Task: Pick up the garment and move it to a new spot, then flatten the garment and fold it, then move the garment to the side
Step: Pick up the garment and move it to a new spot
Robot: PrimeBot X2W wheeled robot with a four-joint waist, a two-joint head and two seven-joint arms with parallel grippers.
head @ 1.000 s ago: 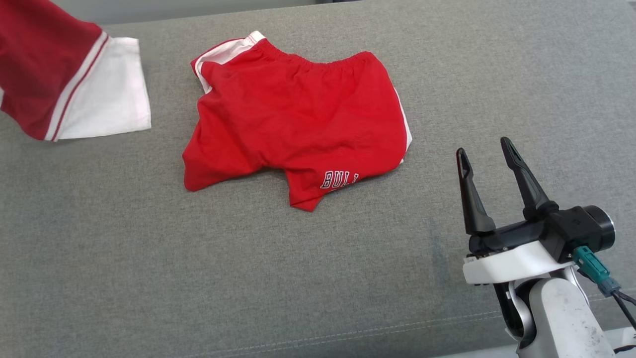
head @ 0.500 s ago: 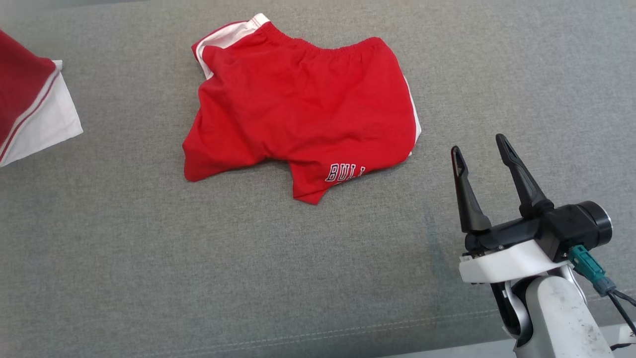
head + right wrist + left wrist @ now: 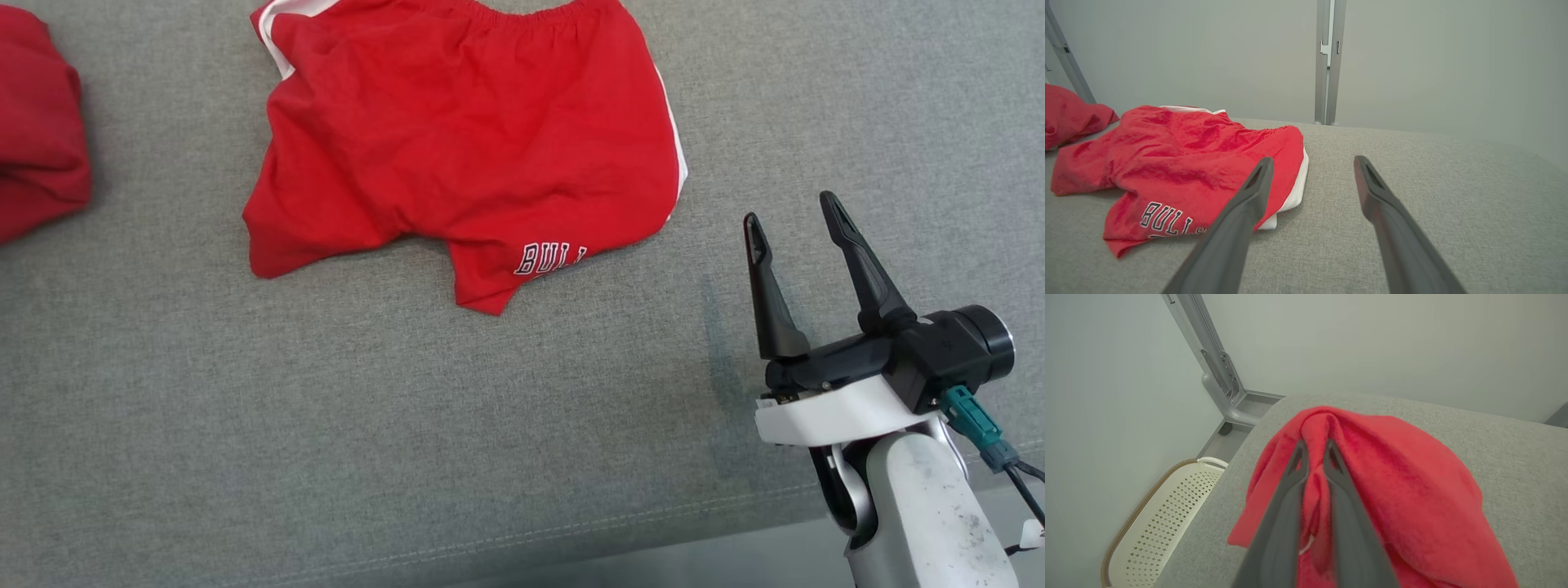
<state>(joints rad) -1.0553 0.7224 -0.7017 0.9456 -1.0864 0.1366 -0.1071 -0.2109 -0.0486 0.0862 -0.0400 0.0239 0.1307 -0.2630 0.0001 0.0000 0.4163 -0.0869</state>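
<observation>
The left gripper (image 3: pixel 1315 443) is clamping a fold of the red garment (image 3: pixel 1412 477) between its two long dark fingers. The fingers are standing nearly together, with cloth bunched in the narrow gap. The garment is draping around and beyond the fingertips in a soft, rounded heap. Its lower edge is resting on the grey upholstered surface (image 3: pixel 326 425). In the head view, this garment is showing as a dark red mass at the far left edge.

The right gripper (image 3: pixel 789 211) is holding nothing. Its fingers are spread wide and pointing up the head view with a slight lean to the left. The pale forearm (image 3: pixel 922 506) is rising from the lower right corner. A teal connector (image 3: pixel 971 425) is plugged into the black wrist housing. The fingertips are not touching the surface.

The red shorts (image 3: pixel 465 139) are lying flat but creased on the surface, near the right gripper and to its left. They are well apart from the held garment. The shorts are showing a gathered elastic waistband, a white side stripe and dark lettering (image 3: pixel 1165 216) with a white outline on one leg hem.

The surface is a coarse woven fabric with a stitched seam near its front edge. A cream perforated basket (image 3: pixel 1163 522) is standing on the floor beside the surface. A metal post (image 3: pixel 1327 61) is standing against the plain wall (image 3: pixel 1372 343).
</observation>
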